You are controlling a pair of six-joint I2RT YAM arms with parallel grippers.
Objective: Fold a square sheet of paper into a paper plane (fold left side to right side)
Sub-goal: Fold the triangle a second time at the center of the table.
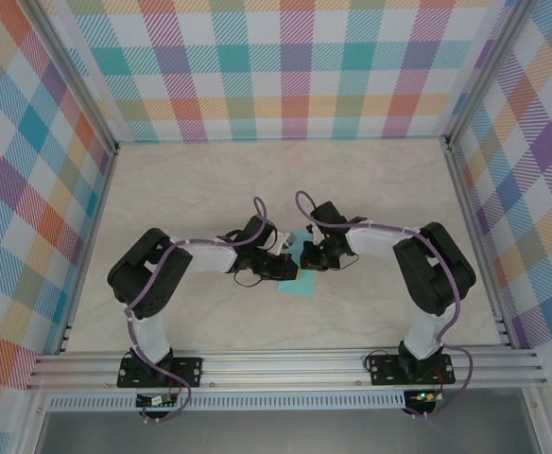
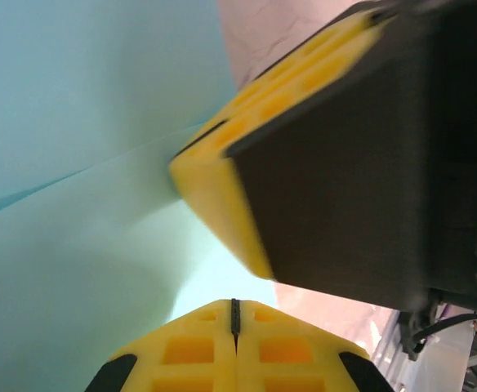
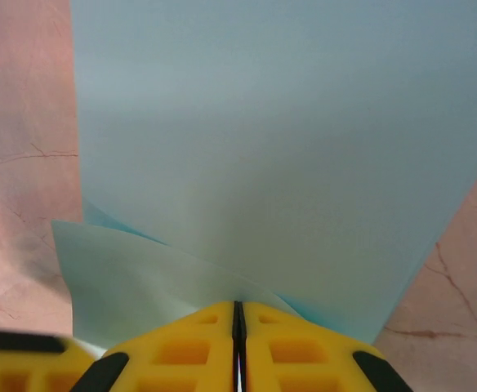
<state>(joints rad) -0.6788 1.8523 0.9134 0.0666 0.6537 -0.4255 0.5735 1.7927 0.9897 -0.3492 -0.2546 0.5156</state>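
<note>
Mid-table on beige marbled tabletop (image 1: 257, 180): thin light-turquoise square paper sheet (image 1: 297, 287), partly folded, upper flap raised over lower layer. Right gripper (image 3: 238, 314): yellow fingertips slightly open, at sheet's near edge. Left gripper (image 2: 234, 317): jaws pressed fully together, tips against paper; cannot tell whether paper is pinched. Grippers tip to tip, just beside each other, over sheet.

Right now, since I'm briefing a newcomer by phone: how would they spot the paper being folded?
Look at the beige marble-look table inside the plaid walls. At its middle, the left pincer and right pincer meet at the sheet of paper: plain light turquoise, partly folded, unlike those multicoloured checks.
</note>
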